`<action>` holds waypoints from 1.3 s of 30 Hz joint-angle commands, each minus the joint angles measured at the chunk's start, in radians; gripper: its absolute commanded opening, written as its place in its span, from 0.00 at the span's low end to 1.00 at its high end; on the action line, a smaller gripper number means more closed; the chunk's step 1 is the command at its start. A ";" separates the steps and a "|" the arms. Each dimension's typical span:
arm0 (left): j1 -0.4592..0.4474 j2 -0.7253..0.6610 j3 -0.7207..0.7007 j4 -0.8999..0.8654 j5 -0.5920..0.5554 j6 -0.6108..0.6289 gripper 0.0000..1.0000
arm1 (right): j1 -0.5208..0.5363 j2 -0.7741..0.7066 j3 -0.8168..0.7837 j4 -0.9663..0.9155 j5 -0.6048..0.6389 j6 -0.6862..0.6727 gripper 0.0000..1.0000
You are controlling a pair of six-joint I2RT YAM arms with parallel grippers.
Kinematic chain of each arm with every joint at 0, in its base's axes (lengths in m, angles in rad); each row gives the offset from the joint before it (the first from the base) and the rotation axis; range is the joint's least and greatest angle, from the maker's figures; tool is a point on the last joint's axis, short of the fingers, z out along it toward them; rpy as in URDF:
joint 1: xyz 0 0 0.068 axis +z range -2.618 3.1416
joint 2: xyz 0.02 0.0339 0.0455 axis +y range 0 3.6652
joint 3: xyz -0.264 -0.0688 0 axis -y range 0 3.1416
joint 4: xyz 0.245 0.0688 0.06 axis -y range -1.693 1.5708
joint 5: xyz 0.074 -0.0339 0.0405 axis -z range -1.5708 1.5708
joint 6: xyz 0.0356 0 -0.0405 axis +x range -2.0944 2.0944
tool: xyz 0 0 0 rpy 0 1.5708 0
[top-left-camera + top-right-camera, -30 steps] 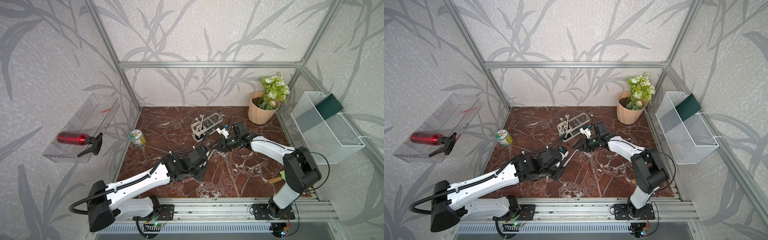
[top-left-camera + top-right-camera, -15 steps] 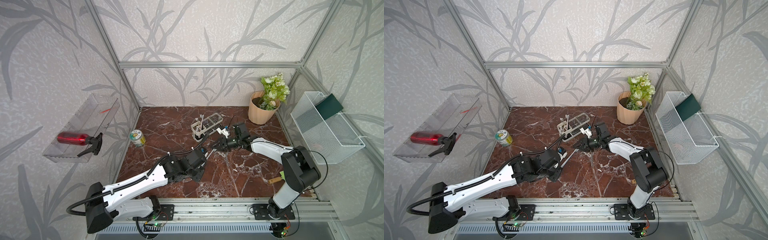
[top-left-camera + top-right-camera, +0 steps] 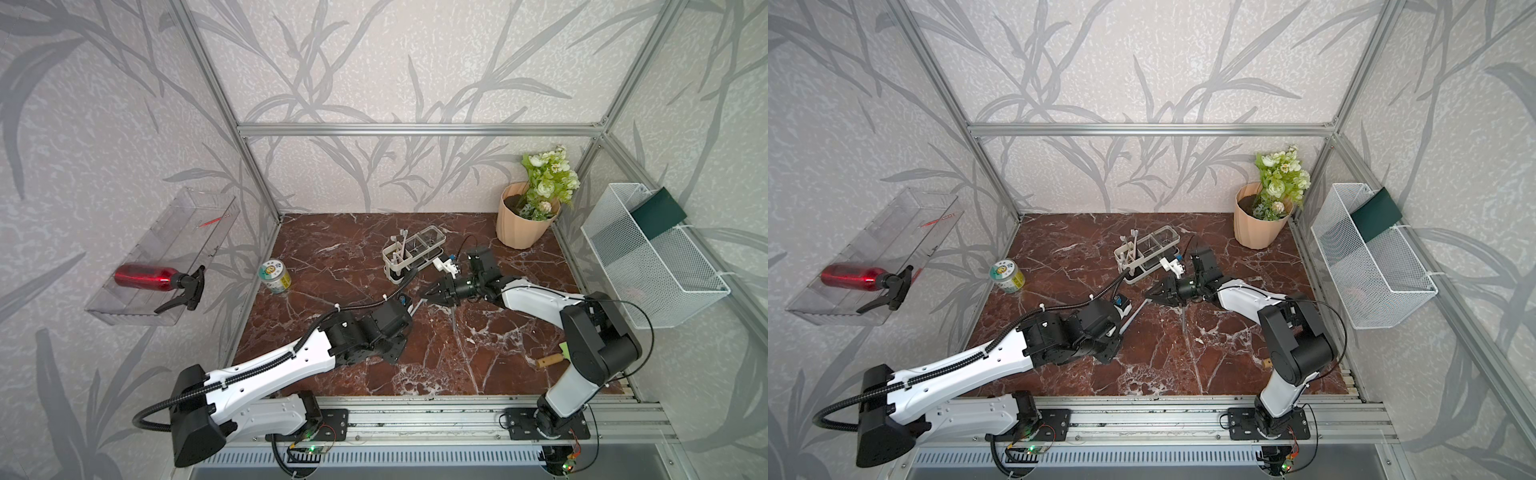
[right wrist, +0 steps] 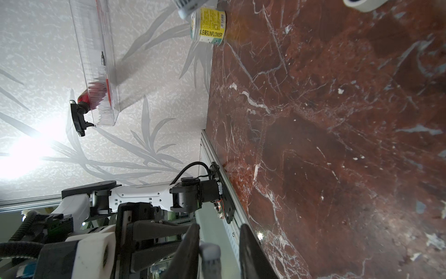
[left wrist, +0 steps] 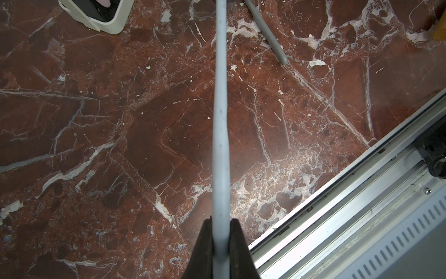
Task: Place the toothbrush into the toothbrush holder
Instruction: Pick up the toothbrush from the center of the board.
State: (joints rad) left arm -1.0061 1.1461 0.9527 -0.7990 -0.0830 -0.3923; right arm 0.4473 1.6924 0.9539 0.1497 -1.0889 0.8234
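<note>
Black-fingered, the left end effector (image 5: 221,223) is clamped tight on the pale blue-grey toothbrush (image 5: 220,120). Its handle runs straight out and is cut off at the edge of the left wrist view, so which end leads cannot be told there. In both top views the wrist hides that grip. Only a short stretch of the toothbrush (image 3: 1133,316) shows, slanting toward the right end effector (image 4: 219,225) at mid-table. There the jaws stand narrow but not closed, astride the toothbrush's rounded tip, with a gap on one side. Whether the other finger touches it is hard to make out.

A darker grey handle (image 3: 454,322) lies on the marble table (image 3: 332,249) just beside, its upper end hidden under the right end effector. The toothbrush holder (image 3: 411,253) stands toward the table's back edge, about midway between the sides and apart from the toothbrush. Two thin white things (image 3: 402,245) stand upright in one end compartment. Only a corner of the holder shows in the left wrist view.
</note>
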 commanded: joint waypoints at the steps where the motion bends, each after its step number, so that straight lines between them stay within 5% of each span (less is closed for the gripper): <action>1: 0.001 -0.014 -0.005 -0.006 -0.023 0.013 0.00 | 0.010 0.006 -0.003 0.057 -0.035 0.020 0.28; 23: 0.002 -0.027 -0.008 -0.010 -0.030 0.012 0.00 | 0.048 0.002 0.026 -0.086 -0.008 -0.089 0.19; 31: 0.002 -0.025 -0.009 -0.005 -0.020 0.009 0.00 | 0.027 0.000 0.040 -0.060 0.012 -0.067 0.34; 39: 0.001 -0.019 -0.009 -0.002 -0.017 0.007 0.00 | 0.026 -0.003 0.025 0.031 -0.006 -0.008 0.26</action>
State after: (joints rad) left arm -1.0061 1.1408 0.9524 -0.7998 -0.0994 -0.3927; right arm 0.4747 1.6947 0.9676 0.1360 -1.0920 0.7982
